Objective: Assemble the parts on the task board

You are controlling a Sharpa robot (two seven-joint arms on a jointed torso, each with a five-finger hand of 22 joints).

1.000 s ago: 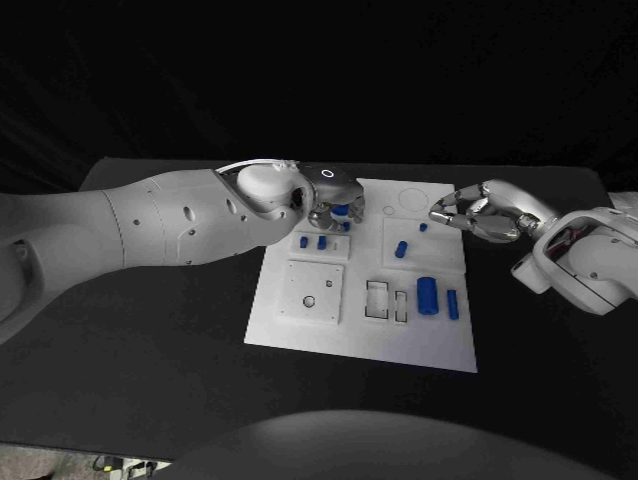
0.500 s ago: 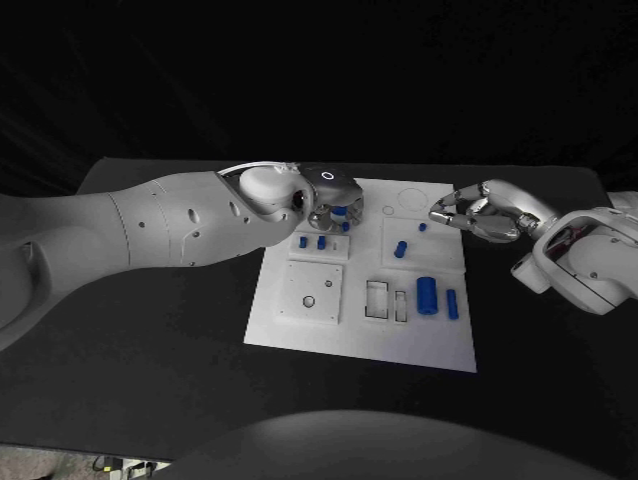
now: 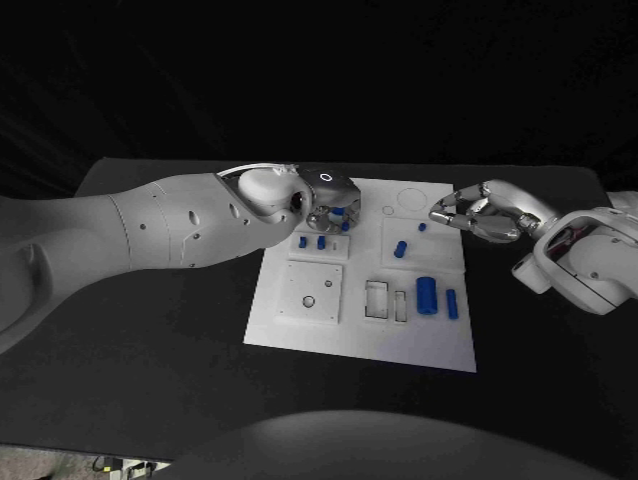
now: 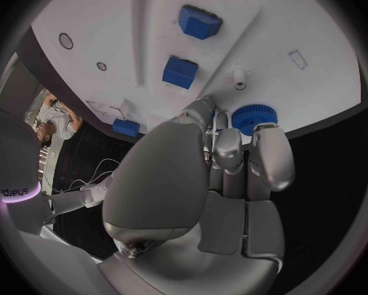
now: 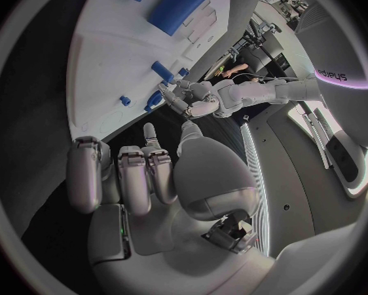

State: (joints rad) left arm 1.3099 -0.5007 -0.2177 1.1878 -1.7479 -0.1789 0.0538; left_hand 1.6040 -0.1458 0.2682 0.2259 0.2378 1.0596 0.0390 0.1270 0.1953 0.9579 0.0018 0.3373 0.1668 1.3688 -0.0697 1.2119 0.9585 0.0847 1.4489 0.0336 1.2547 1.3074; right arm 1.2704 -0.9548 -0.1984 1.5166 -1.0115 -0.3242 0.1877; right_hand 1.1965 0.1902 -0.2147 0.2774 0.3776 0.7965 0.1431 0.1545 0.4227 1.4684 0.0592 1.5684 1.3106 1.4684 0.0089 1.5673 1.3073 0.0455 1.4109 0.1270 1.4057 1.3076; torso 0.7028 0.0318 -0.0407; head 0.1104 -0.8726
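Head view: left hand [image 3: 328, 208] sits over the far-left corner of the white board [image 3: 362, 340], fingers curled down around a blue gear [image 4: 251, 118] at the board's far edge. Contact isn't clear, so can't tell if it's gripped. Gear lies just past the fingertips, flat on the board; two small blue blocks [image 4: 181, 71] sit just nearer. Right hand [image 3: 471, 215] hovers off the far-right edge, fingers curled, empty. Left is closer; little room before the far edge.
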